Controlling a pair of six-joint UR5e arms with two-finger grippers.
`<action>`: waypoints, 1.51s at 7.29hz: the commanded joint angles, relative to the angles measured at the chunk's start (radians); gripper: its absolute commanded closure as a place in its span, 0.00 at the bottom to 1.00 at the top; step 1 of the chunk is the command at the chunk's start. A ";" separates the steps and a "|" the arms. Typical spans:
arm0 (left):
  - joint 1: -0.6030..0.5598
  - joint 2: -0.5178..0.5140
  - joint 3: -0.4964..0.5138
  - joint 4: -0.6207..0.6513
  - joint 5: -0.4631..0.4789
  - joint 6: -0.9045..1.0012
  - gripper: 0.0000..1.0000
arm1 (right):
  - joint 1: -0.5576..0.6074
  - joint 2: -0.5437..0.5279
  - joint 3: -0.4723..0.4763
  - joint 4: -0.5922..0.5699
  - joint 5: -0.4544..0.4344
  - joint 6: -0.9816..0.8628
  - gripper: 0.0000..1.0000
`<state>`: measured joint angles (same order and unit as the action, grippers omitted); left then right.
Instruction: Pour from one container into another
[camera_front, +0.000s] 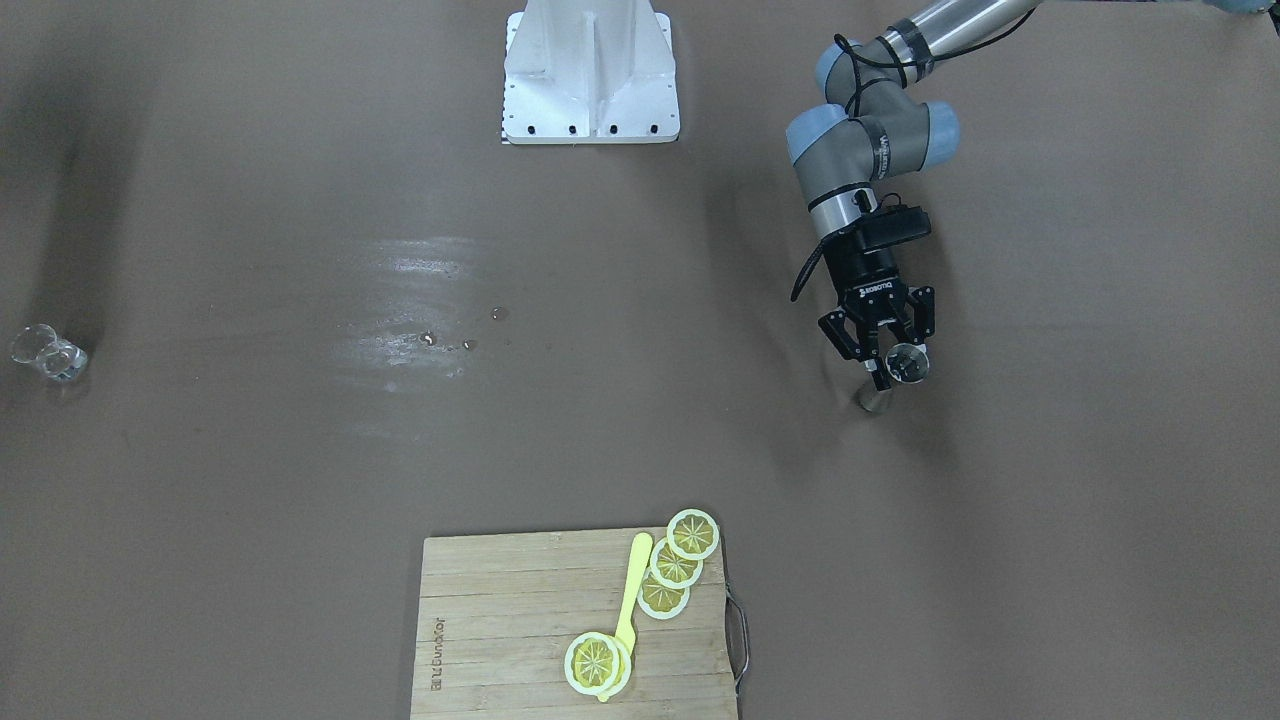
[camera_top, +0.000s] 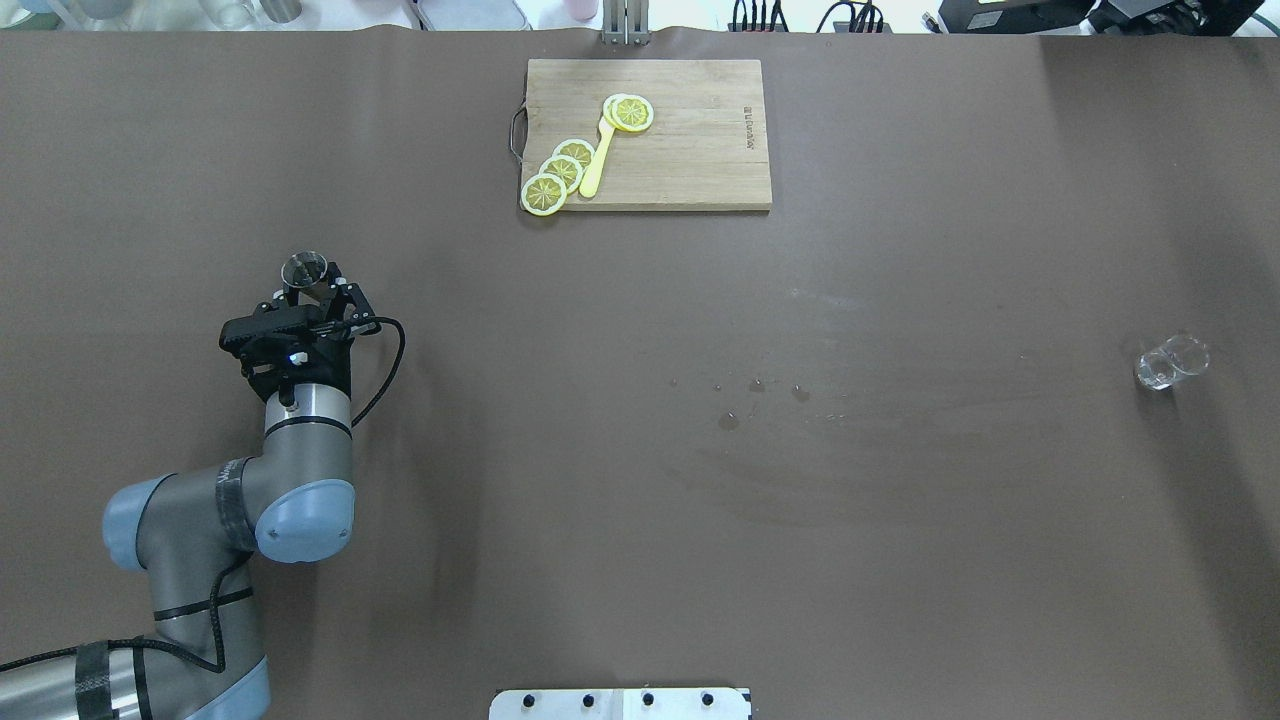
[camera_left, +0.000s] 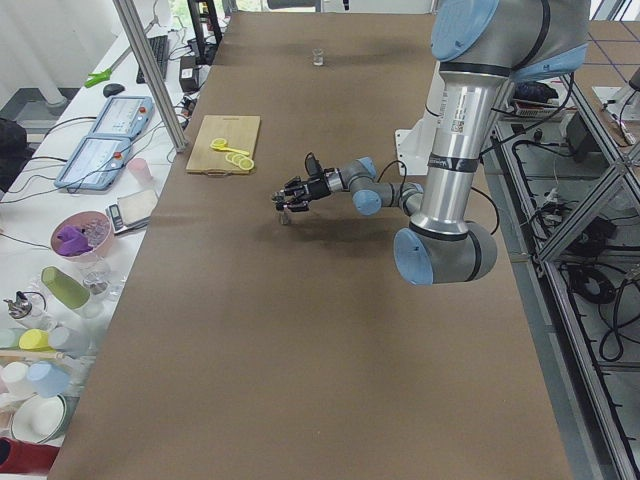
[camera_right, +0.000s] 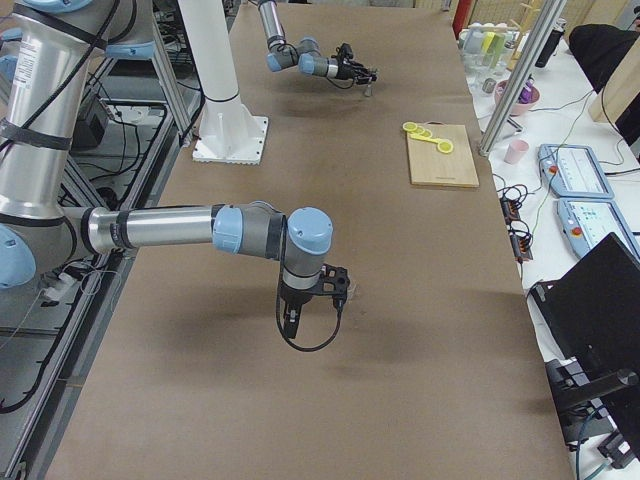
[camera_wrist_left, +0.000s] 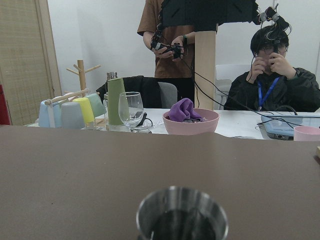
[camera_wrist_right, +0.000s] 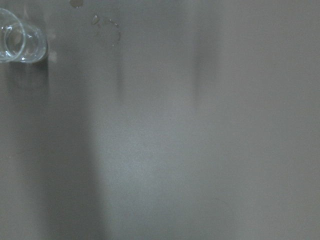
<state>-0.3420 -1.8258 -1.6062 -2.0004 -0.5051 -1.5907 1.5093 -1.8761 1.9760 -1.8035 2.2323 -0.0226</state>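
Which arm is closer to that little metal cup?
Left. The left gripper sits right at the metal cup, jaws spread; the right arm is far off at the table's other end, by the clear glass.

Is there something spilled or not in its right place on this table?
Yes. A few drops and a wet smear lie on the middle of the table, far from both the metal cup and the clear glass. It looks like spilled liquid. One lemon slice also overhangs the cutting board corner.
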 joint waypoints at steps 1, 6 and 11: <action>0.000 -0.003 0.000 0.000 0.000 0.000 0.47 | 0.020 0.002 0.001 0.004 0.003 0.000 0.00; -0.002 -0.003 -0.011 0.000 0.002 0.003 0.04 | 0.072 0.008 -0.003 0.047 0.024 0.001 0.00; -0.052 0.011 -0.080 0.000 -0.012 0.081 0.04 | 0.072 0.015 0.023 0.052 0.038 0.003 0.00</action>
<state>-0.3752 -1.8186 -1.6660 -2.0003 -0.5137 -1.5385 1.5815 -1.8615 1.9870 -1.7520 2.2660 -0.0198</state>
